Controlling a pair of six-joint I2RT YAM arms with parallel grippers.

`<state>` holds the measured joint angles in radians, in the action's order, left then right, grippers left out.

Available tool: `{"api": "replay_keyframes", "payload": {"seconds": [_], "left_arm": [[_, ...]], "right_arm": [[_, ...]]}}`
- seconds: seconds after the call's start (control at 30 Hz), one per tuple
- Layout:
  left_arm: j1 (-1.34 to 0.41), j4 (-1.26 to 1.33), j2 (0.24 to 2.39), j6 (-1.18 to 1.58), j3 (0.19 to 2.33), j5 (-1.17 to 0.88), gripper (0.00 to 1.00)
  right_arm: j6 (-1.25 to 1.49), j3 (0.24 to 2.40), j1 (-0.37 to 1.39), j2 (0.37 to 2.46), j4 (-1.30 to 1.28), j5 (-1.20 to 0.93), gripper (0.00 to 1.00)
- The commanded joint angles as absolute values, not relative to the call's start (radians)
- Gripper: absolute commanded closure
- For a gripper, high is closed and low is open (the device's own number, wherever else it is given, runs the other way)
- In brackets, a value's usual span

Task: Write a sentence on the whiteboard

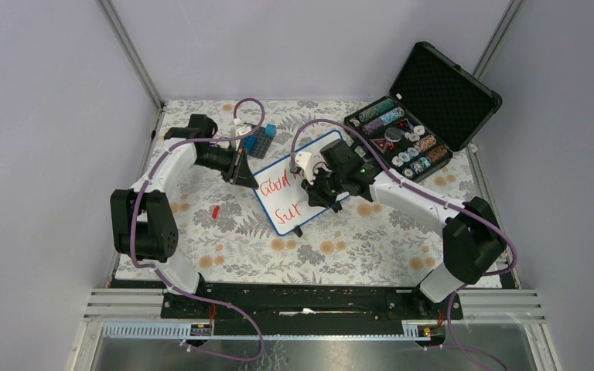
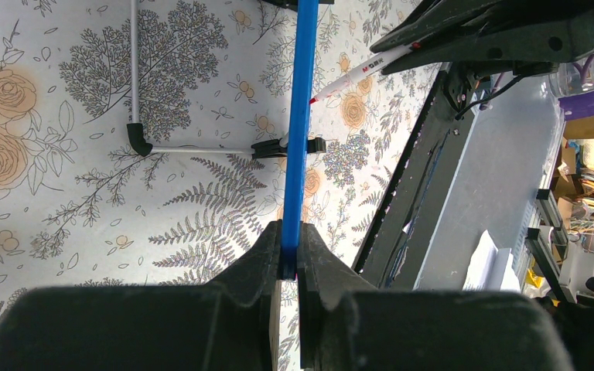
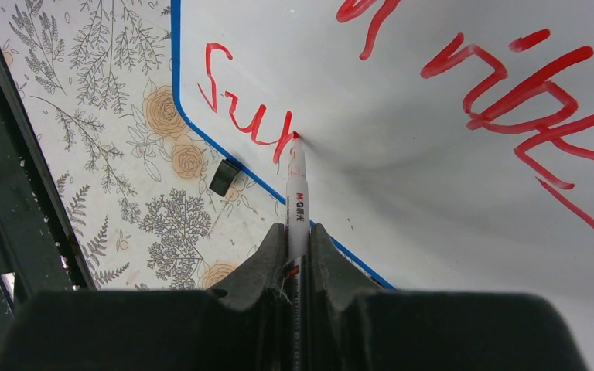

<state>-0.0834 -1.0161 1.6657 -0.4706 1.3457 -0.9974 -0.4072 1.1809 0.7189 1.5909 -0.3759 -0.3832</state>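
Observation:
The whiteboard, white with a blue rim, lies tilted in the middle of the floral table. My left gripper is shut on its left rim, which the left wrist view shows edge-on as a blue strip between the jaws of that gripper. My right gripper is shut on a white marker. The marker's red tip touches the board at the end of "Sur". The sentence in red reads "Good" above "Sur"; more red letters show at the upper right.
An open black case with rows of chips stands at the back right. A blue block sits behind the board. A small red piece lies left of the board. The board's black foot rests on the cloth.

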Motion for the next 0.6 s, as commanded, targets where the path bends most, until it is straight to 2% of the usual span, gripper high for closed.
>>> {"api": "replay_keyframes", "payload": {"seconds": [0.0, 0.57], "left_arm": [[-0.094, -1.005, 1.660, -0.477, 1.345, -0.985, 1.00], [-0.094, -1.004, 1.662, -0.477, 1.347, -0.989, 1.00]], "right_arm": [[-0.402, 1.235, 0.700, 1.595, -0.358, -0.372, 1.00], [-0.447, 1.209, 0.680, 1.542, -0.397, -0.437, 1.00]]}}
